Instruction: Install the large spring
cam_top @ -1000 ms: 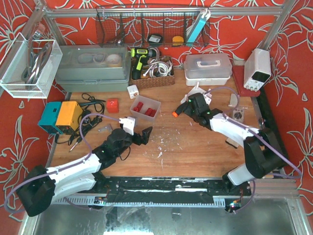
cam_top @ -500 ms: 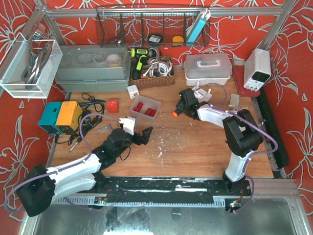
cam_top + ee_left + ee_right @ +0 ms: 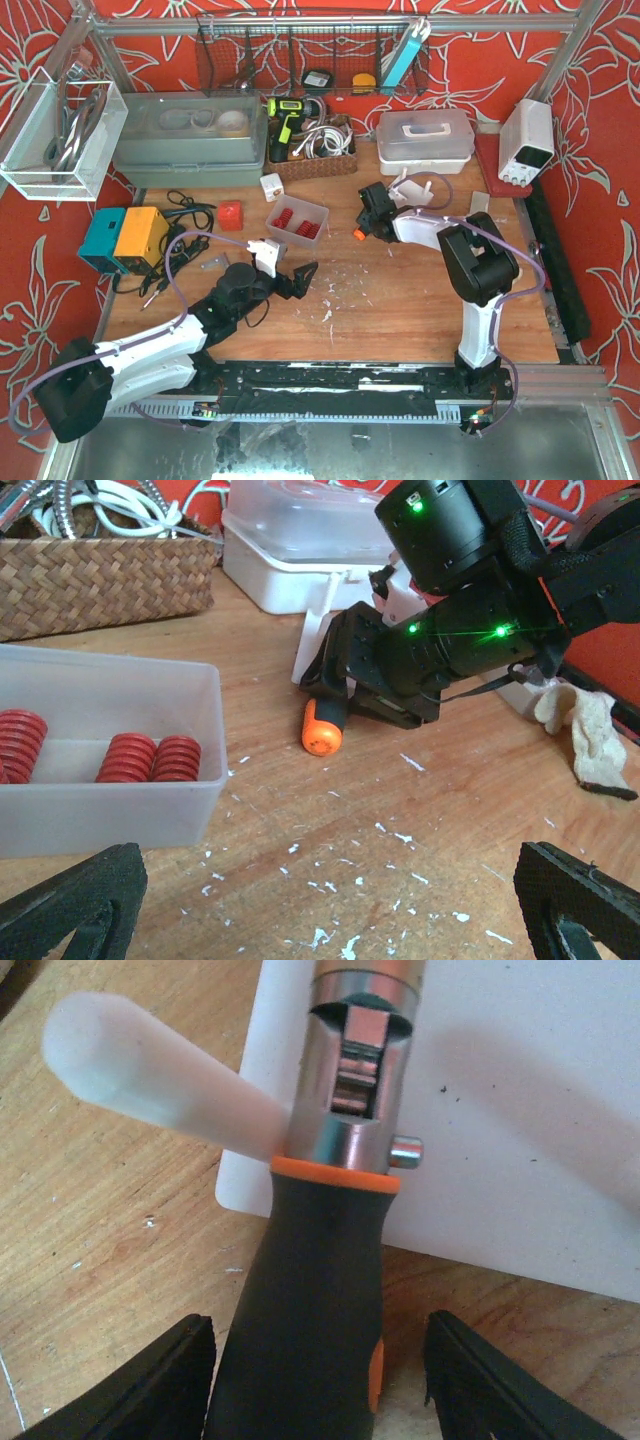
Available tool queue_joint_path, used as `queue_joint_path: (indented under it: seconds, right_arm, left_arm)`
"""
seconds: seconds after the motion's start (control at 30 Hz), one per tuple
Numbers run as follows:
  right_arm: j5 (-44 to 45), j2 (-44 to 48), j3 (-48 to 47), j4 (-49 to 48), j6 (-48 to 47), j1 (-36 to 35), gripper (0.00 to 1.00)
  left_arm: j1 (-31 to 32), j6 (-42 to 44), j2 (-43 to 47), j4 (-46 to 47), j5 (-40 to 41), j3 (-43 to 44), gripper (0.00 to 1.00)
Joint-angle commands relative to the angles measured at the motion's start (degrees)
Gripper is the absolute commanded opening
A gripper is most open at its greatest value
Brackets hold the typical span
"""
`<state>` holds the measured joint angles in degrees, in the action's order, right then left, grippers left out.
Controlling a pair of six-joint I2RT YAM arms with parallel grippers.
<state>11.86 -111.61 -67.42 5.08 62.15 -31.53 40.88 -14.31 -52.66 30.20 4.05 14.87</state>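
Red springs [image 3: 296, 221] lie in a clear plastic box [image 3: 110, 810]; in the left wrist view they show as coils [image 3: 150, 757]. A tool with a black-and-orange handle [image 3: 310, 1290] and a metal head [image 3: 352, 1090] lies partly on a white plate [image 3: 520, 1140]. Its orange end [image 3: 356, 234] points toward the box. My right gripper [image 3: 320, 1385] is open, its fingers [image 3: 175, 1380] straddling the handle with a gap on the right side. My left gripper [image 3: 298, 277] is open over bare wood, empty, just in front of the box.
A wicker basket [image 3: 315, 150] and a white lidded box [image 3: 425, 140] stand at the back. A grey bin [image 3: 190, 140] sits back left, a power supply [image 3: 527, 140] back right. A teal-and-orange device [image 3: 125, 238] with cables lies left. A cloth [image 3: 585, 730] is near the right arm.
The right arm has folded inward and its gripper has slid left onto the tool handle, the jaws narrowing a little. The left gripper has edged slightly right.
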Motion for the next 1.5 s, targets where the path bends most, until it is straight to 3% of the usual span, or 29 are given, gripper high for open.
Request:
queue_joint_path:
  seconds: [0.0,0.23,0.6,0.9,1.1,1.23,1.33,1.47]
  right_arm:
    - [0.8,-1.6,-1.4,0.5,1.3,-0.3,0.59]
    - [0.3,-1.3,-0.9,-0.4,1.9,-0.3,0.46]
    - [0.4,6.7,1.9,-2.8,-0.1,-0.3,0.23]
    - [-0.7,18.5,6.9,-4.5,-5.1,-0.2,0.15]
    - [0.1,28.1,7.9,1.7,-16.9,-0.2,0.11]
    - [5.8,33.6,7.7,8.0,-26.8,0.5,0.11]
    - [8.9,35.3,8.3,10.7,-32.5,2.6,0.12]
    - [4.9,34.3,9.2,12.0,-36.6,8.9,0.12]
  left_arm:
    - [0.2,0.8,0.5,2.1,-0.7,-0.5,0.99]
    - [0.1,0.8,0.3,2.1,-0.1,-0.6,0.99]
    - [0.2,0.8,0.1,1.8,0.6,-0.5,0.99]
    - [0.2,0.7,0.2,1.4,0.9,-0.4,0.99]
    - [0.3,0.4,0.5,1.0,1.2,-0.3,0.99]
    - [0.2,0.3,0.5,0.8,0.8,-0.1,0.99]
    - [0.3,0.2,0.5,0.8,0.8,-0.1,0.99]
    - [0.3,0.2,0.4,0.8,0.8,-0.1,0.99]
